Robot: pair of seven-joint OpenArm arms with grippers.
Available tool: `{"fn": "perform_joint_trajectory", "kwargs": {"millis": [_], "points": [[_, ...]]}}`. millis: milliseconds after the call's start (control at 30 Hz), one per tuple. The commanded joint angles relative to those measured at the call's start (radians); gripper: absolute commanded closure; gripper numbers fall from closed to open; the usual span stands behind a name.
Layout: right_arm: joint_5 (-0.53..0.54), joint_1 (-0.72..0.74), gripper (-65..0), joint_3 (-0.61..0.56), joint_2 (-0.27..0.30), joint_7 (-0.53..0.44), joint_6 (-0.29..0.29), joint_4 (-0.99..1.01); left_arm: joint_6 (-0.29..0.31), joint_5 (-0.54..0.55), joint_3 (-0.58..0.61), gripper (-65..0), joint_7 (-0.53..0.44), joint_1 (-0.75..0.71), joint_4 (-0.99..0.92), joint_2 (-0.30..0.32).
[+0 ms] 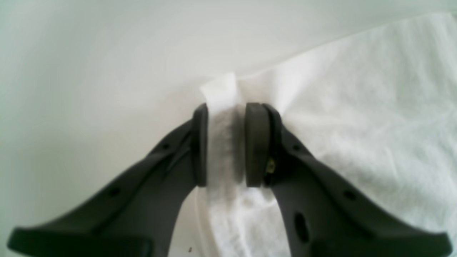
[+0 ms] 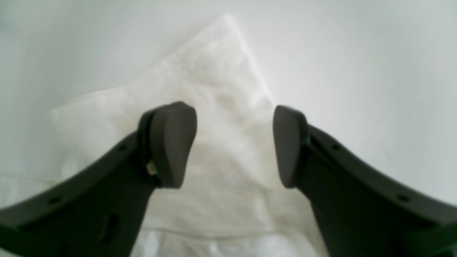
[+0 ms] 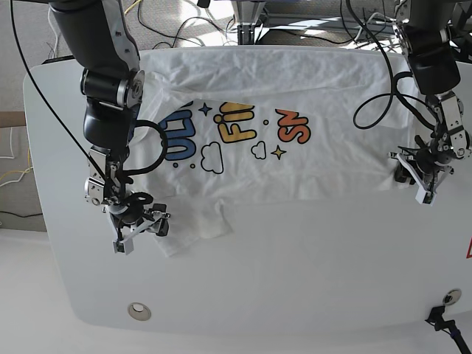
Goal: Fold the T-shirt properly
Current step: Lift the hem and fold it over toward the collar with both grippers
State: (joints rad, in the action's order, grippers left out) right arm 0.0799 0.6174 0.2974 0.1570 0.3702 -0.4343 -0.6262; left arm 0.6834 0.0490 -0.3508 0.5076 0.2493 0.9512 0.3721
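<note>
Matte black left pincer (image 1: 226, 144) pinches crinkled white T-shirt (image 1: 357, 117) cotton.

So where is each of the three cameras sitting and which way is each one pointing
Left wrist: on the left arm, looking along its end effector, shut on a fold of the T-shirt.
Right wrist: on the right arm, looking past its open end effector at a shirt corner below.
Base: high up, looking down on the table, both arms and the printed shirt.
Shared: all three show the T-shirt; base also shows both end effectors.
</note>
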Motion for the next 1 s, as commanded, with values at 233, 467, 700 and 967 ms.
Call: {"fn": "perform_joint_trajectory", "kwargs": {"millis": [233, 467, 700, 967], "points": [[-0.15, -0.001, -36.7, 0.004, 0.014, -0.099, 0.027, -0.011, 0.012, -0.019, 0.0, -13.6, 0.035, 0.008, 0.007, 0.011], [-0.148, -0.021, -36.2, 0.004, -0.029, -0.098, 0.027, -0.013, 0.012, -0.019, 0.002, -13.6, 0.035, 0.009, 0.007, 0.011], [-0.15, -0.021, -36.0, 0.004, -0.067, -0.096, 0.025, -0.014, 0.012, -0.019, 0.0, -13.6, 0.035, 0.008, 0.007, 0.011], [-0.15, -0.012, 0.0, 0.004, -0.064, -0.102, 0.027, -0.019, 0.012, -0.019, 0.0, -13.6, 0.035, 0.008, 0.007, 0.011]]}}
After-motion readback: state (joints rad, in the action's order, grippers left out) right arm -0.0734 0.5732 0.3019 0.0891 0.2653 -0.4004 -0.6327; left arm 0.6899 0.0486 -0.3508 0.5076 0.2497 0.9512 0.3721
